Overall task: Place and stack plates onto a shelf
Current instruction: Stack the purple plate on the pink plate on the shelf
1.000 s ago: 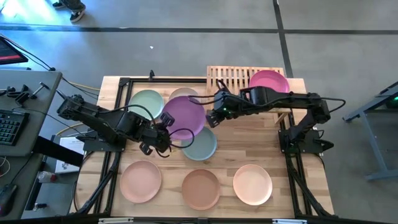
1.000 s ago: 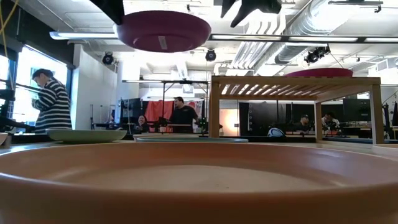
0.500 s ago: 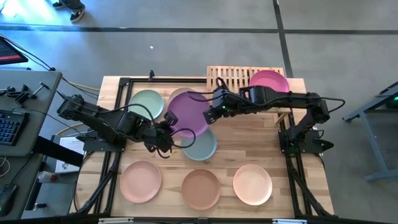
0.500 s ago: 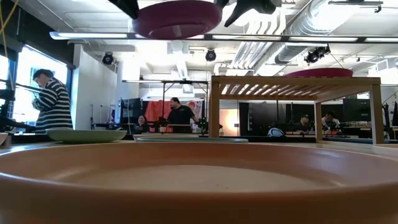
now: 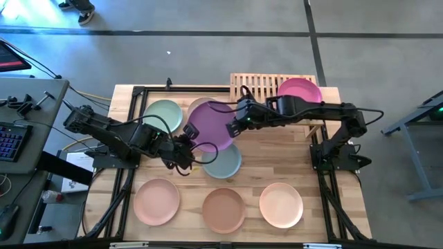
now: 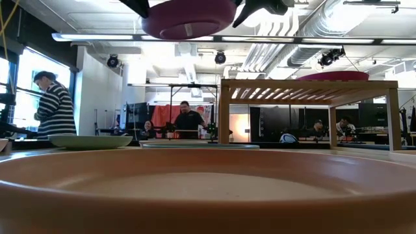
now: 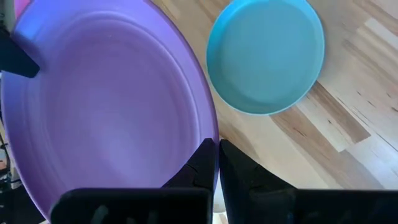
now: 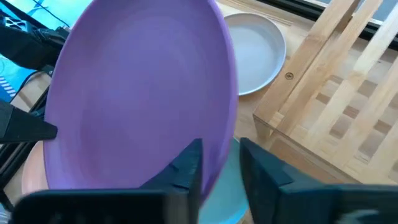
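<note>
The slatted wooden shelf (image 5: 266, 86) carries the magenta plate (image 5: 299, 90) at its right end. The purple plate (image 5: 210, 126) hangs above the table, over the grey-teal plate (image 5: 223, 161). The left gripper (image 5: 185, 147) pinches its near rim shut. The right gripper (image 5: 234, 126) straddles the opposite rim, fingers (image 8: 186, 165) slightly apart.

Grey concrete floor (image 5: 208, 55), desk w/ keyboard (image 5: 10, 142), ceiling ducts (image 6: 312, 26), bright window (image 6: 29, 91)

Bright, even overhead light; ceiling strip lamps (image 6: 305, 40) and a window (image 6: 23, 91) glare in the low view, where the nearest terracotta plate (image 6: 208, 195) looms blurred. Shadows on the counter (image 5: 277, 162) stay soft.
</note>
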Controlling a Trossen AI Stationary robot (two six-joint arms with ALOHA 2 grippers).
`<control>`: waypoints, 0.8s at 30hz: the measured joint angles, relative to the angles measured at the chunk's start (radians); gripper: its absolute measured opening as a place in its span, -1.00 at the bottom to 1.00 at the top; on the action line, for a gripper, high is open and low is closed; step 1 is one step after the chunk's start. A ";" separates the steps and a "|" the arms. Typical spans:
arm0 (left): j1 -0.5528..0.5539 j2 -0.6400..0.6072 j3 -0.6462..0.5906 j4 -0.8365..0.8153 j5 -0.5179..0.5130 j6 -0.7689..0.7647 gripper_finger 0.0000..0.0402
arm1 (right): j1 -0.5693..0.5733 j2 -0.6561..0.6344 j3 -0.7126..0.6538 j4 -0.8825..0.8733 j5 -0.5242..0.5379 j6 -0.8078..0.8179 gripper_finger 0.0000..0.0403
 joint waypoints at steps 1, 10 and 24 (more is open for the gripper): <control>0.000 0.000 0.000 0.008 0.002 0.000 -1.00 | 0.000 0.001 0.000 0.000 -0.003 -0.001 -0.75; -0.001 0.000 0.000 0.018 0.006 0.000 -0.98 | -0.001 0.010 0.000 0.008 0.001 -0.002 -0.96; 0.035 0.005 0.000 0.015 0.042 -0.110 -0.66 | 0.000 0.010 0.000 0.006 -0.002 -0.003 -1.00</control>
